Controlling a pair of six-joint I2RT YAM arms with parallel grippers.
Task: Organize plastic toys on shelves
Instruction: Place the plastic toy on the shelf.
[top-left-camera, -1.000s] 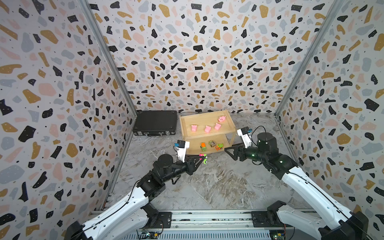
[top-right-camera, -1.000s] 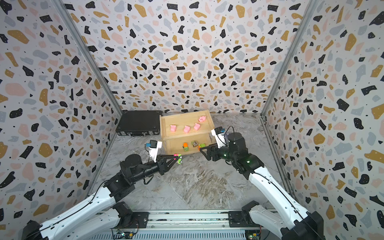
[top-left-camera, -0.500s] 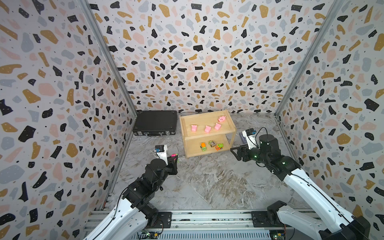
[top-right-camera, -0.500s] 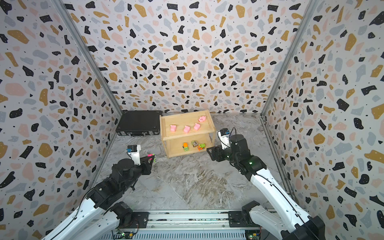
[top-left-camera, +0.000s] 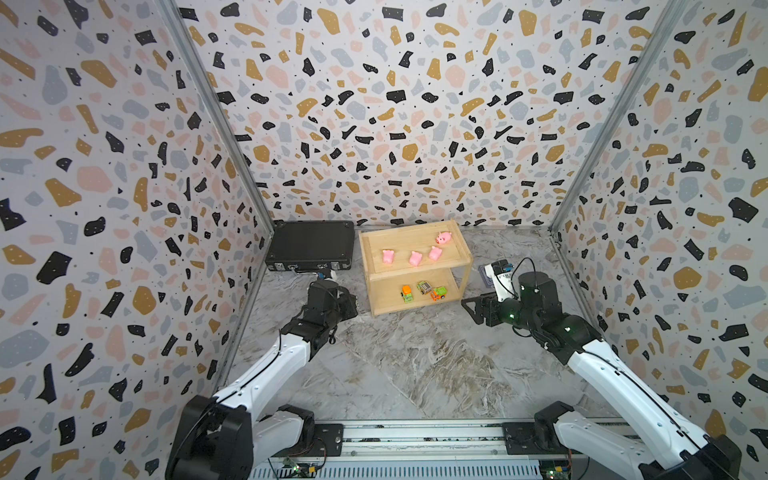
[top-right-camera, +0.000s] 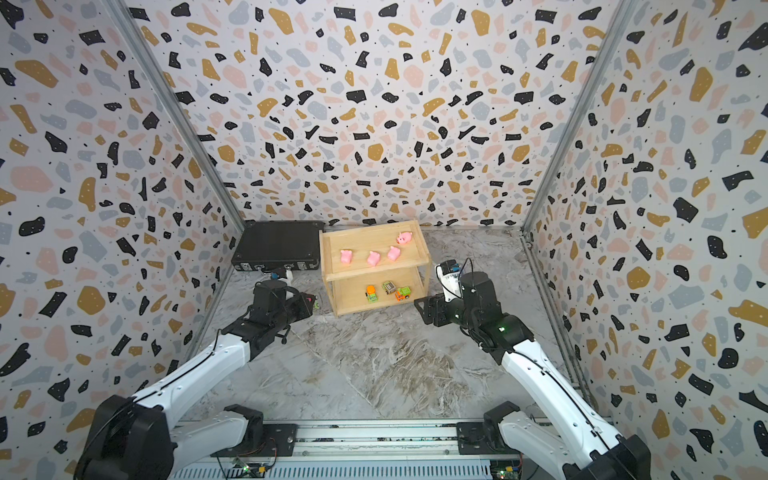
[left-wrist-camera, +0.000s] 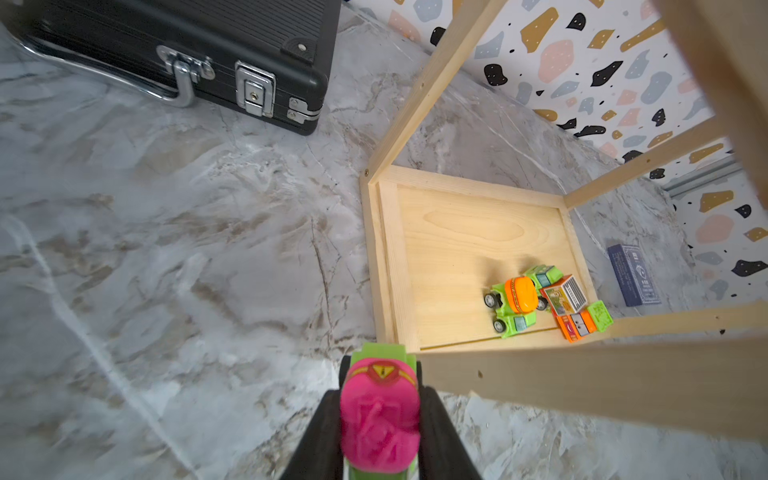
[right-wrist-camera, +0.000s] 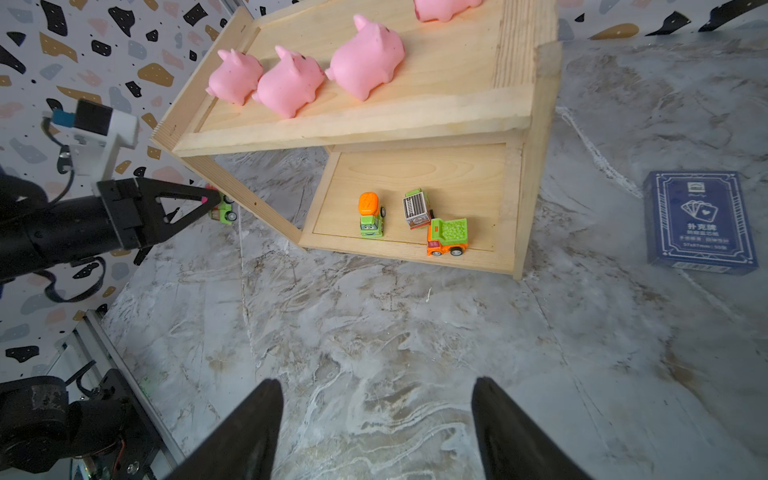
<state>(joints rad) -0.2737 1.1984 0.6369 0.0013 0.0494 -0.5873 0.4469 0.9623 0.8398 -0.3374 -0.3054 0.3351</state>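
Left wrist view: left gripper (left-wrist-camera: 380, 392) clenched on pink car (left-wrist-camera: 379, 419), shelf (left-wrist-camera: 449, 232) just ahead of jaws. Four pigs (right-wrist-camera: 365, 58), three cars (right-wrist-camera: 370, 216) shelved; this one remains; right gripper (right-wrist-camera: 376, 399) spread, empty.

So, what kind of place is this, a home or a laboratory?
Most likely a robot test cell in a laboratory: printed wall panels close three sides, the left arm and right arm are mounted on a metal rail, and toys sit staged on a small wooden rack.
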